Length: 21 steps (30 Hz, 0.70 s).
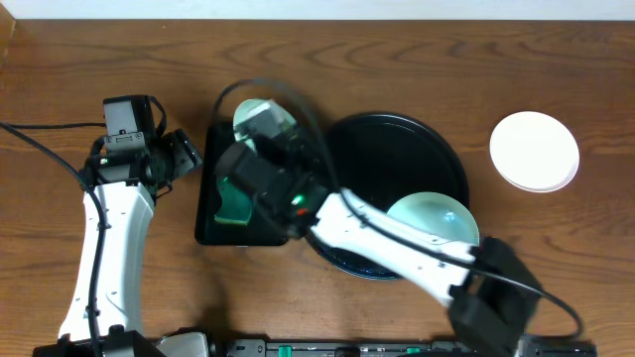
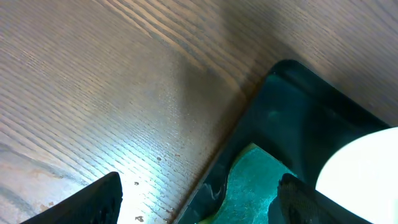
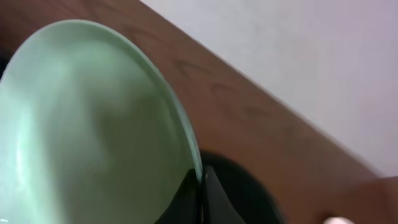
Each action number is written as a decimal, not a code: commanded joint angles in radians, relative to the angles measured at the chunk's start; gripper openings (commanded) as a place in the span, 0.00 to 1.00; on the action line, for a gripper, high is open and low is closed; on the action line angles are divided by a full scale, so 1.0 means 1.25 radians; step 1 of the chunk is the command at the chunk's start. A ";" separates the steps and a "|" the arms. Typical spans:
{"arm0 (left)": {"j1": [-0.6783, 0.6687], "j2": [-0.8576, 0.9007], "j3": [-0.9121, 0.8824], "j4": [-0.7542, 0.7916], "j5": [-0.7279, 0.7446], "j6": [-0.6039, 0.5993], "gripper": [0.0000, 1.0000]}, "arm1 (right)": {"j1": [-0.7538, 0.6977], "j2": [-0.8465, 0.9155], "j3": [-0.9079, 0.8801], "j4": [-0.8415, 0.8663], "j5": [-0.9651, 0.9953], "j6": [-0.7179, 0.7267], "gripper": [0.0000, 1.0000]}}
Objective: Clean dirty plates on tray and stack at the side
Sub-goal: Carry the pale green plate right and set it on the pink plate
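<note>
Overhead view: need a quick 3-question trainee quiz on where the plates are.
1. True or false: the white plate sits on the round black tray.
2. The right claw grips: A) the white plate B) a mint plate C) nothing.
3. Fill in: ___ plate(s) lie on the round black tray.

Key: 1. False, it is on the table. 2. B. 3. One, the other mint plate.

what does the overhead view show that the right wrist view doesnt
Only overhead: a second green plate lying in the round tray, the sponge in the rectangular tray, and the left claw. Only right wrist: the right claw pinching a plate rim close up, and a pale wall past the table. Both: the held green plate.
</note>
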<state>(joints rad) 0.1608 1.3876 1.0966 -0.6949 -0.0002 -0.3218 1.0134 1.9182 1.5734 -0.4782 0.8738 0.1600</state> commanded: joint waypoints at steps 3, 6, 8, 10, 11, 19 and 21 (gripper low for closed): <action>0.001 -0.002 0.012 0.000 -0.009 -0.004 0.80 | -0.101 -0.134 0.012 -0.060 -0.265 0.226 0.01; 0.001 -0.002 0.012 0.000 -0.009 -0.004 0.80 | -0.161 -0.179 0.012 -0.107 -0.373 0.255 0.01; 0.001 -0.002 0.012 0.000 -0.009 -0.004 0.80 | -0.196 -0.201 0.012 -0.139 -0.417 0.255 0.01; 0.001 -0.002 0.012 0.000 -0.009 -0.004 0.80 | -0.242 -0.222 0.012 -0.181 -0.451 0.269 0.01; 0.001 -0.002 0.012 0.000 -0.009 -0.004 0.80 | -0.262 -0.229 0.012 -0.201 -0.462 0.284 0.01; 0.001 -0.002 0.012 0.000 -0.009 -0.004 0.80 | -0.479 -0.254 0.011 -0.334 -0.587 0.312 0.01; 0.001 -0.002 0.012 0.000 -0.009 -0.004 0.80 | -0.533 -0.254 0.011 -0.362 -0.587 0.312 0.01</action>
<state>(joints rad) 0.1608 1.3876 1.0966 -0.6949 -0.0002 -0.3214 0.4332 1.6287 1.5745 -0.9043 0.1963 0.5198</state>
